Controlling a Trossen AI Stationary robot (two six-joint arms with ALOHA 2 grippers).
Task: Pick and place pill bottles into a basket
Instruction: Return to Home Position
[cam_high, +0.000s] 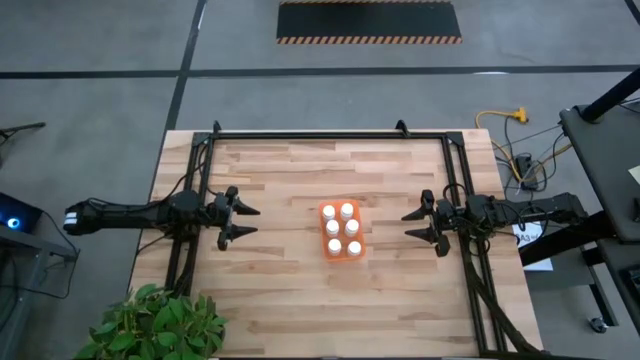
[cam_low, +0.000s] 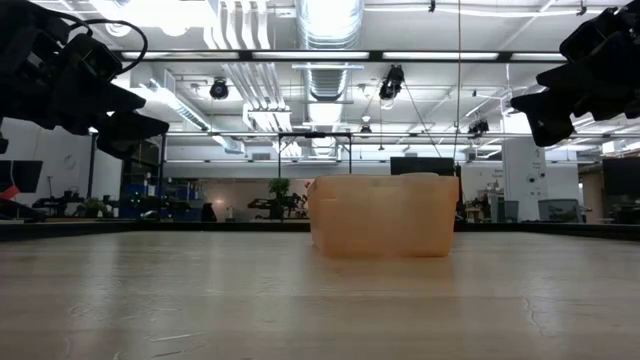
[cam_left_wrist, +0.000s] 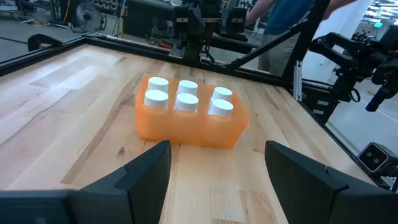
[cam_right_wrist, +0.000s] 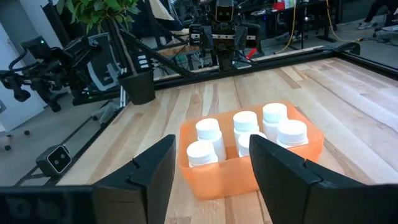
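Note:
The orange basket (cam_high: 341, 231) stands on the wooden table near its middle, with several white pill bottles (cam_high: 340, 228) upright inside it, caps up. It also shows in the left wrist view (cam_left_wrist: 189, 118), the right wrist view (cam_right_wrist: 252, 155) and the low view (cam_low: 383, 215). My left gripper (cam_high: 247, 221) hangs open and empty to the basket's left, above the table. My right gripper (cam_high: 412, 223) hangs open and empty to the basket's right. Both point at the basket from a distance.
A black metal frame (cam_high: 330, 134) runs along the table's far, left and right sides. A potted green plant (cam_high: 155, 325) stands at the near left corner. A person (cam_left_wrist: 286, 18) stands beyond the table in the left wrist view.

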